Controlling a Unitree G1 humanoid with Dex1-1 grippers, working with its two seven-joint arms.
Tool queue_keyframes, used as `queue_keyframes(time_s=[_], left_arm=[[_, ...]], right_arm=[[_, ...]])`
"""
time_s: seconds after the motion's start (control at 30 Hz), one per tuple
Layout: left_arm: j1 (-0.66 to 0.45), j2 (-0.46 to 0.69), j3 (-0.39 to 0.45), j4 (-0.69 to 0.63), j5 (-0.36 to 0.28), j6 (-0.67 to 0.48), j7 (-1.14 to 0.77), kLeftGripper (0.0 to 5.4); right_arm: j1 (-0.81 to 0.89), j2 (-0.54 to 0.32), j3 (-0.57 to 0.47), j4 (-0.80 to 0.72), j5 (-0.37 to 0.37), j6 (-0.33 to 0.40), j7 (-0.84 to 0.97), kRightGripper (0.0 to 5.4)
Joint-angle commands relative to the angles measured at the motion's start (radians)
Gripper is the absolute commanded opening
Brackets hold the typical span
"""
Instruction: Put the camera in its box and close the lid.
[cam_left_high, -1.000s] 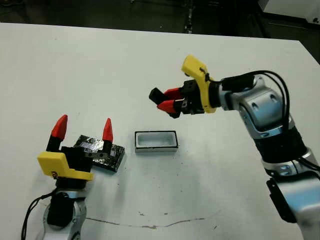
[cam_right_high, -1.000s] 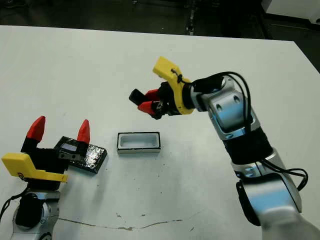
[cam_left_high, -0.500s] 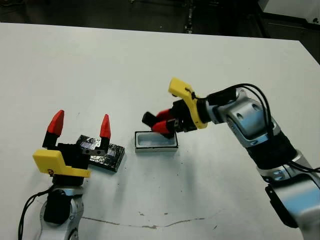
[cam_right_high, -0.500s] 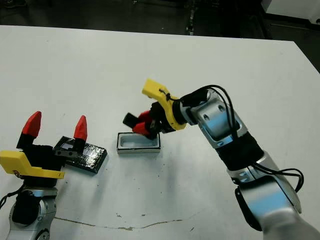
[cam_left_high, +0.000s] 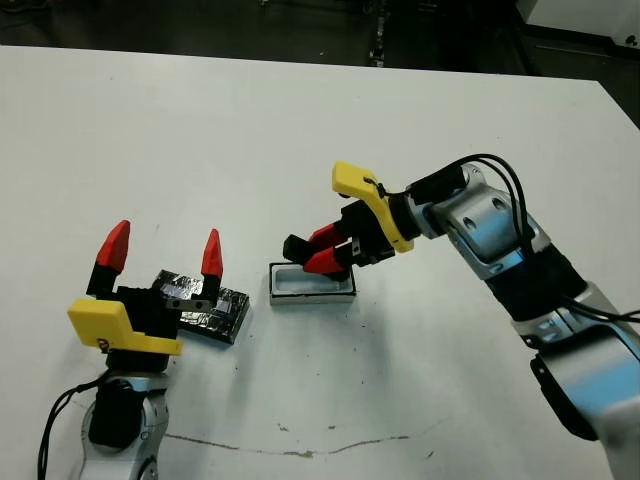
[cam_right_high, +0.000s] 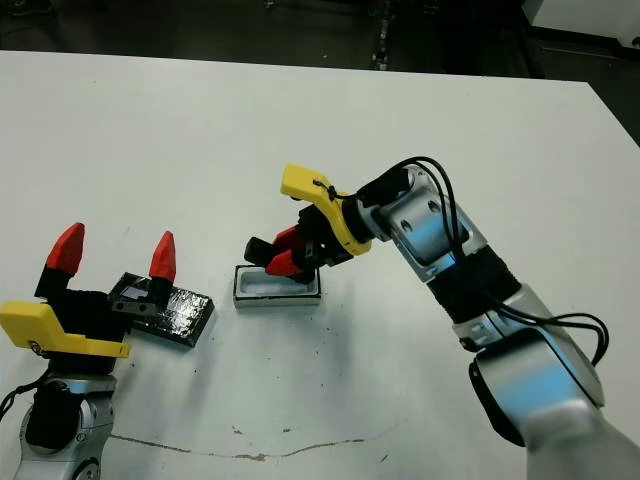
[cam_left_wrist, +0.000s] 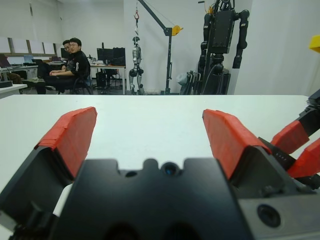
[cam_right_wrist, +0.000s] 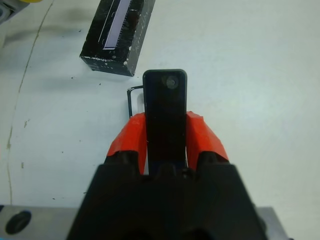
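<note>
My right gripper (cam_left_high: 318, 250) is shut on the camera (cam_right_wrist: 165, 110), a flat glossy black oblong held between its red fingers. It hangs just above the box (cam_left_high: 312, 285), a small white tray with a dark rim near the middle of the table. In the right wrist view only a corner of the box (cam_right_wrist: 132, 97) peeks out beside the camera. The lid (cam_left_high: 210, 312), black with crinkled silvery patches, lies left of the box. My left gripper (cam_left_high: 160, 255) stands open over the lid's near end, fingers pointing forward, nearly level.
The white table (cam_left_high: 300, 130) stretches far behind the box. A thin dark crack line (cam_left_high: 290, 450) runs along the near edge. In the left wrist view, people (cam_left_wrist: 70, 60) sit at desks far beyond the table, near a standing robot (cam_left_wrist: 222, 35).
My right gripper has come down and leftward with the camera, from well above the table to just over the box. The left gripper has stayed open by the lid.
</note>
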Motion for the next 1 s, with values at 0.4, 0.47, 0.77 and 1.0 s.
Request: queue_keyframes(time_s=[0.4,0.47,0.77,1.0], left_arm=[[0.017,-0.005,-0.009,0.006,-0.003,0.010,-0.002,5.40],[0.016,-0.005,-0.010,0.004,-0.002,0.015,-0.001,5.40],[0.021,-0.005,-0.008,0.010,0.004,0.001,0.001,5.40],[0.019,-0.007,-0.008,0.020,-0.002,-0.010,-0.002,5.40]], right_arm=[[-0.007,0.003,0.029,0.013,-0.058,-0.029,0.011,1.66],[-0.002,0.003,0.029,0.013,-0.057,-0.035,0.013,1.66],[0.015,-0.002,0.051,-0.009,-0.065,-0.026,0.028,1.66],[0.021,-0.001,0.059,-0.026,-0.080,-0.021,0.017,1.66]])
